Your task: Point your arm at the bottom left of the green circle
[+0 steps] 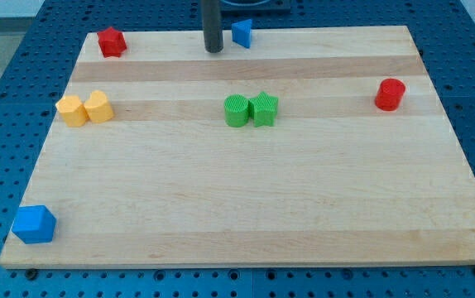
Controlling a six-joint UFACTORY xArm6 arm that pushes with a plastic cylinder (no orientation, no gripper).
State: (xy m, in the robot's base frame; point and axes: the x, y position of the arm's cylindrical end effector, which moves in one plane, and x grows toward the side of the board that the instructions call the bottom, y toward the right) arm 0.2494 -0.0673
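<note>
The green circle [236, 111] is a round green block near the board's middle, touching a green star-shaped block [264, 108] on its right. My tip [213, 50] is the lower end of the dark rod near the view's top, well above and a little left of the green circle, apart from it. A small blue block [242, 32] stands just right of the rod.
A red block [111, 41] sits at the top left. A red cylinder [391, 94] is at the right. Two yellow blocks [72, 110] [98, 107] touch at the left. A blue block [35, 224] is at the bottom left corner. The wooden board [246, 207] lies on a blue pegboard.
</note>
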